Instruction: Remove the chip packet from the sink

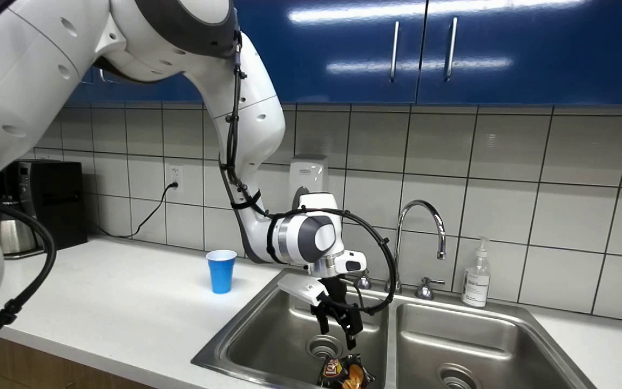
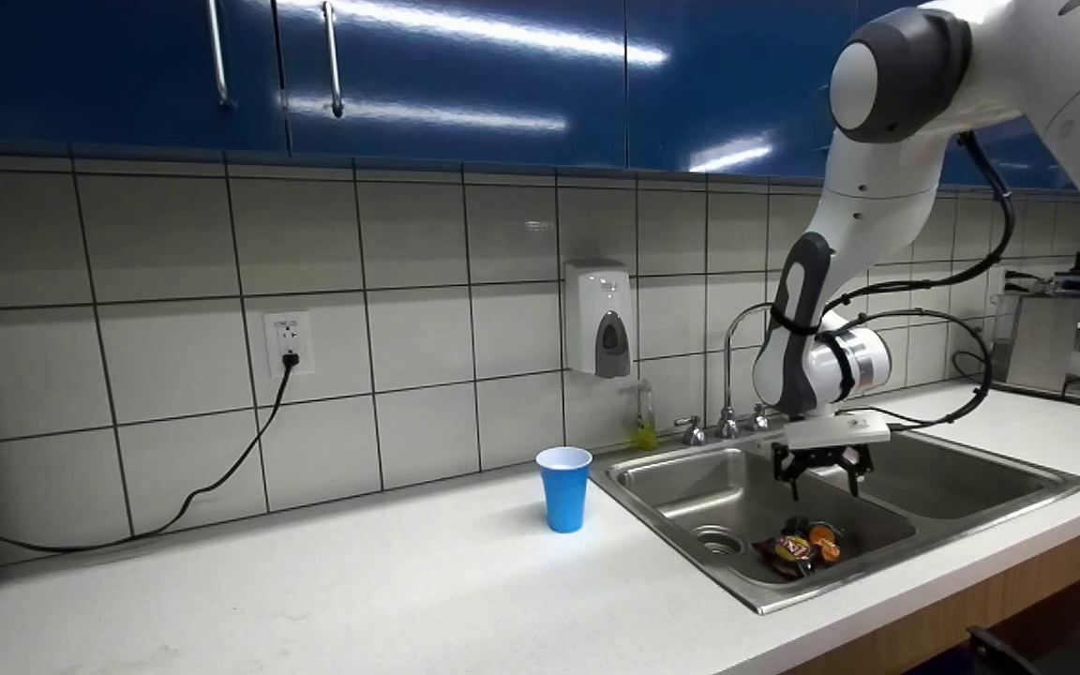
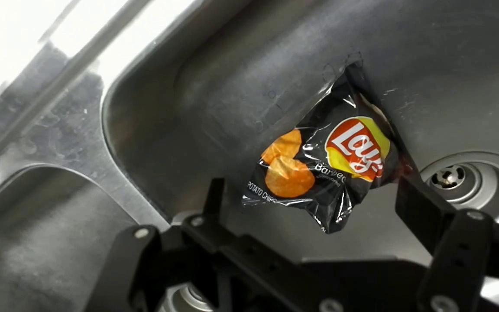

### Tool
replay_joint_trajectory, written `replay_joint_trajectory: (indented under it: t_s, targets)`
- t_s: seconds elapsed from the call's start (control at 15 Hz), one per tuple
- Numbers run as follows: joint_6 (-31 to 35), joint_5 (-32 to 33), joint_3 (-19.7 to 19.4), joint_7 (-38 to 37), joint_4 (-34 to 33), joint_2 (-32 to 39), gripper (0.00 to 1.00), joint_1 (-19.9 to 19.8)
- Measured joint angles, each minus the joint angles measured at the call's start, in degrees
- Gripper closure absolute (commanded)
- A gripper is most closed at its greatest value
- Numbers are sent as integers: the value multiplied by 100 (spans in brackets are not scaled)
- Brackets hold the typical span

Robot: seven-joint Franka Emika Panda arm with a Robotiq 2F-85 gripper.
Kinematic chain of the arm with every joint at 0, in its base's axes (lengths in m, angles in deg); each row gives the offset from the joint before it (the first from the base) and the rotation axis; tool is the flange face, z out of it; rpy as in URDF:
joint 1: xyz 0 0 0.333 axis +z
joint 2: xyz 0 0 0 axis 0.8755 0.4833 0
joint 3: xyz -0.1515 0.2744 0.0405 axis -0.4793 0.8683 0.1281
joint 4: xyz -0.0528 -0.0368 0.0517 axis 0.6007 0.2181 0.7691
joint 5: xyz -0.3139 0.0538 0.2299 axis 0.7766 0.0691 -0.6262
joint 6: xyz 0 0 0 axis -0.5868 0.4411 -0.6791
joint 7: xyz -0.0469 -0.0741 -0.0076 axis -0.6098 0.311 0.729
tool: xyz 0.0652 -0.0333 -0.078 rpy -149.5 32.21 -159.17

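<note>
The end effector [image 2: 824,488] points down over a basin of the sink [image 1: 239,324], its two fingers [image 3: 422,212] spread well apart. Below it, clear of the fingertips, the chip packet [image 3: 325,154] lies crumpled on the basin floor, the red-and-yellow Lay's logo and pictured chips turned up towards it. A round drain [image 3: 477,186] sits just beside the packet, also lower than the end effector. To one side of the end effector runs the steel divider [image 1: 392,346], with the second basin [image 1: 435,335] past that. On the wall side rises the curved faucet [image 1: 441,243]; farther along stands a labelled pump bottle [image 1: 476,283]. On the opposite side from the second basin, well apart from the end effector, a blue cup [image 2: 564,492] stands upright on the white worktop [image 2: 362,591]. Farther off, a white dispenser [image 2: 598,319] hangs on the tiled wall [image 2: 418,337], and blue cabinets [image 1: 532,43] reach across above.
</note>
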Motion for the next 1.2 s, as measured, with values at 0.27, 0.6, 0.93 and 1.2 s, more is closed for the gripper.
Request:
replay_joint_trajectory:
  t_s: [0.27, 0.6, 0.93, 1.2]
  targets:
    - [0, 0, -17, 0, -14, 0, 0, 0]
    - [0, -15, -36, 1, -13, 25, 0, 25]
    - [10, -133, -47, 1, -74, 208, 0, 50]
    - [34, -243, -50, 1, -305, 516, 0, 84]
